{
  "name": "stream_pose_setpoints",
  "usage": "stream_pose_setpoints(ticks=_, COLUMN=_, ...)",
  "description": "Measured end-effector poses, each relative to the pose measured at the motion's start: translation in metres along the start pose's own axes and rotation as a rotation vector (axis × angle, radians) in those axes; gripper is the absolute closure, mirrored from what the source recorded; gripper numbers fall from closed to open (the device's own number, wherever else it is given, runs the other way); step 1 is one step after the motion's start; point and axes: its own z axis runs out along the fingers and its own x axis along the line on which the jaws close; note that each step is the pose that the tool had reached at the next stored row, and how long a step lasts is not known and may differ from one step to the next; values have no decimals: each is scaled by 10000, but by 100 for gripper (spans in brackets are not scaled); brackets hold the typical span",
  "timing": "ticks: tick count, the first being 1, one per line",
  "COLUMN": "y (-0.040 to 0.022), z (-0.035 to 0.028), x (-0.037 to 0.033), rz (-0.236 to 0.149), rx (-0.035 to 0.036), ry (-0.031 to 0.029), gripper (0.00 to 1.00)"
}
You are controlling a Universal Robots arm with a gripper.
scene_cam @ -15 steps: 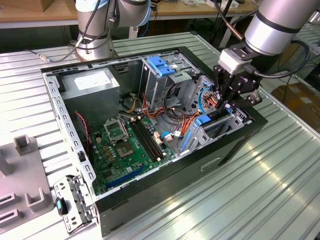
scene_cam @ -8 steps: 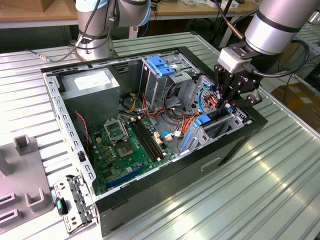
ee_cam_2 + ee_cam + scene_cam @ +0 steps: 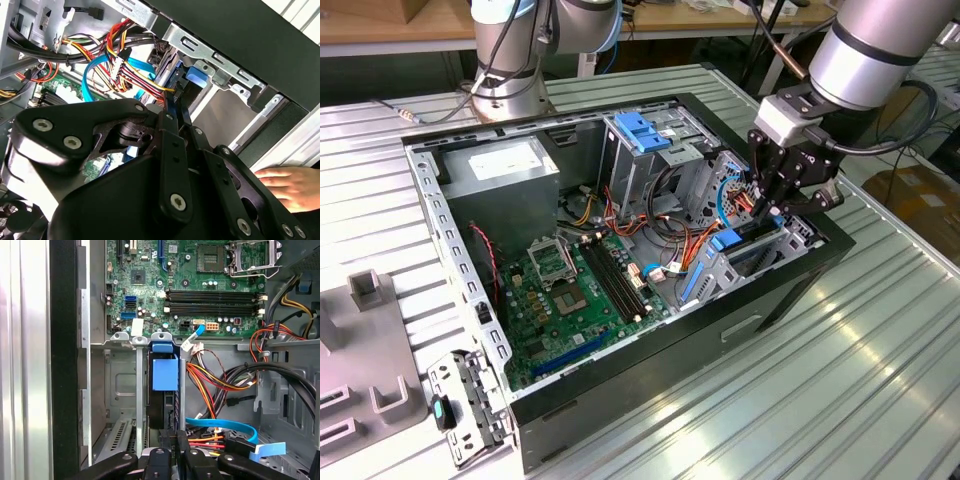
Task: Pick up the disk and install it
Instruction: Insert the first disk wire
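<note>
One disk [image 3: 165, 374], catalogued standing on edge in the lower drive cage [image 3: 715, 275] of the open computer case [image 3: 650, 420], at the corner nearest the exterior view's right; you could see its blue end tab pointing towards the motherboard [image 3: 165, 270] and its black body running back between the grey cage walls. One gripper [image 3: 176, 440] was recorded narrow, its fingertips [image 3: 181, 440] drawn close together at the disk's outer end and, as far as could be judged, pinched on that edge. In the exterior view, the gripper [image 3: 772, 212] hung over the cage with the disk [image 3: 727, 240] just below it. The step in hand was judged to be the install, not the pick-up, because the disk was already inside the cage; whether it was fully seated could not be told. Any further move would have required you to keep the blue rails square to the cage guides and clear of the loose wiring [image 3: 220, 385] just beside them. Other items, by count: one light-blue latch plate [image 3: 642, 130] on the upper cage; one processor socket [image 3: 252, 257]; four memory slots [image 3: 212, 301]; one flat blue cable [image 3: 225, 424]; one power supply [image 3: 505, 165]; one person's hand [image 3: 290, 185] resting outside the case; and one ribbed metal table [image 3: 880, 380] carrying the lot.
</note>
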Motion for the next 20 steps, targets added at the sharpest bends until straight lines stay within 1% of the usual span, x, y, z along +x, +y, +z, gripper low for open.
stream_pose_setpoints(ticks=4, y=1, z=15, x=-7, rz=-49, rx=-2, ry=-1, gripper=84)
stream_pose_setpoints(ticks=9, y=3, z=45, x=-6, rz=-48, rx=-1, ry=-34, gripper=84)
stream_pose_setpoints(ticks=11, y=3, z=59, x=-5, rz=-48, rx=-2, ry=-35, gripper=84)
stream_pose_setpoints(ticks=18, y=3, z=58, x=-5, rz=-49, rx=3, ry=-37, gripper=84)
stream_pose_setpoints(ticks=19, y=2, z=52, x=-6, rz=-49, rx=11, ry=-40, gripper=84)
stream_pose_setpoints(ticks=20, y=2, z=29, x=-6, rz=-49, rx=20, ry=-34, gripper=82)
